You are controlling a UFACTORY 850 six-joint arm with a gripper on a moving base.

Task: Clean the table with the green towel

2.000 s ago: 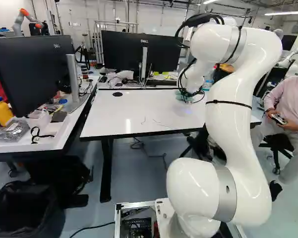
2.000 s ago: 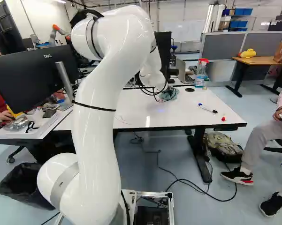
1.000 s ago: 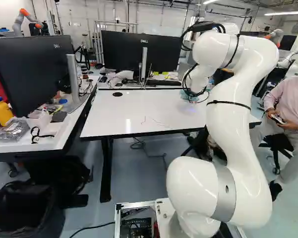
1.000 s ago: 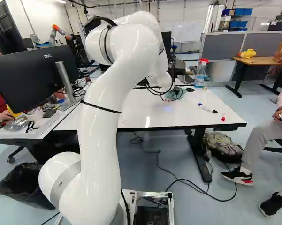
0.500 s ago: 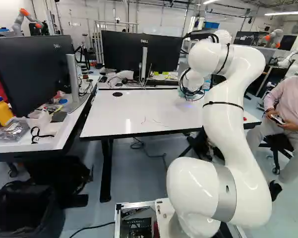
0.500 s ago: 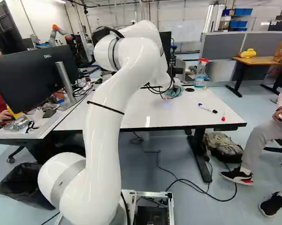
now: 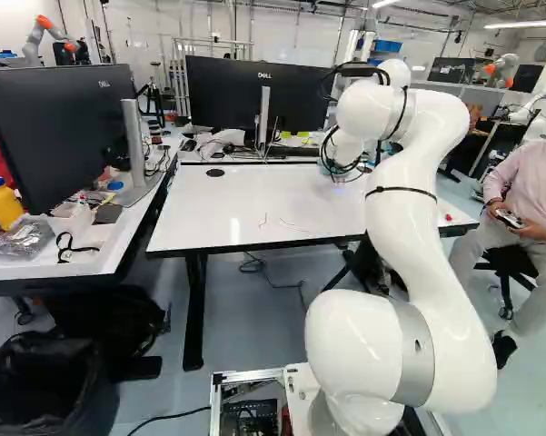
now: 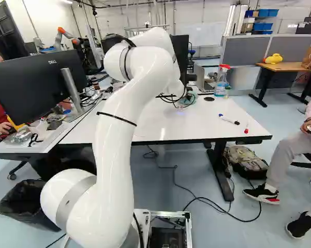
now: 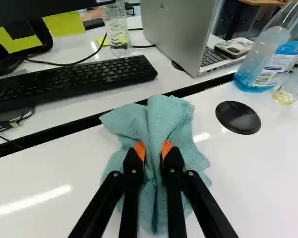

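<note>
Since the jaws (image 9: 153,150) are partly closed and pinch the green towel (image 9: 174,111), it is better to wipe the counter (image 9: 258,173) under them with light, overlapping strokes.

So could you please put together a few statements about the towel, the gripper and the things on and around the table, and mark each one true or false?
1. The gripper is shut on the green towel. True.
2. The spray bottle lies on its side. False: the spray bottle stands upright on the table.
3. Thin marks show on the tabletop. True.
4. The towel covers the black round cap. False: the black round cap is in plain view beside the towel.
5. The black keyboard lies beyond the table's far edge. True.
</note>
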